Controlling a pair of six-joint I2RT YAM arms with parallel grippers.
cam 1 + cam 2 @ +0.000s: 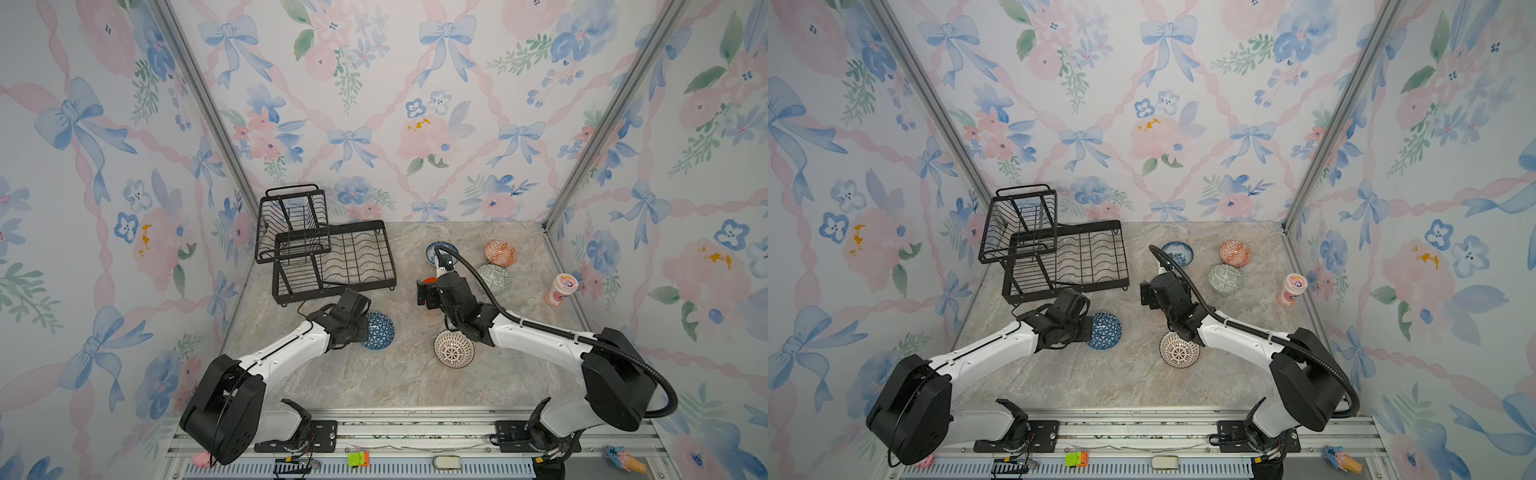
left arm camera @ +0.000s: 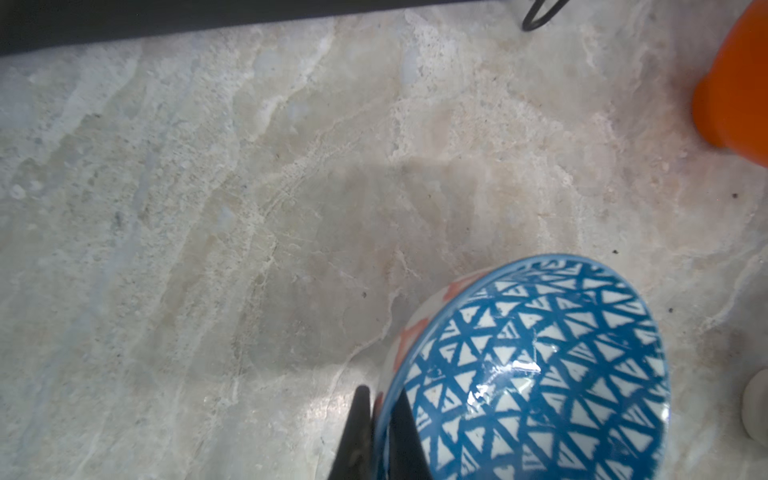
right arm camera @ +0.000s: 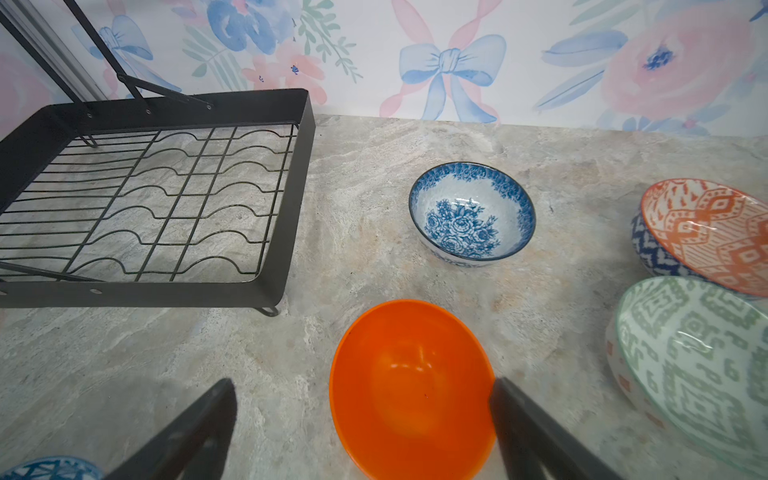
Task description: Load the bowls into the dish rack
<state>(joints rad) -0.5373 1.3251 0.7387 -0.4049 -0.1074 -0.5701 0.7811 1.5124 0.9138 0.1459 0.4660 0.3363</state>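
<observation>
- Blue geometric bowl is left of centre, just on the near side of the dish rack. Left gripper is pinched tight on its rim, one finger inside and one outside. Guessing that's cos the bowl's too wide to span.
- Right gripper gapes wide and holds nothing, lined up on the plain orange bowl mid-table.
- Rack has no bowls yet; the rest sit on the table to its right.

No readable text, pink cup label blurred
</observation>
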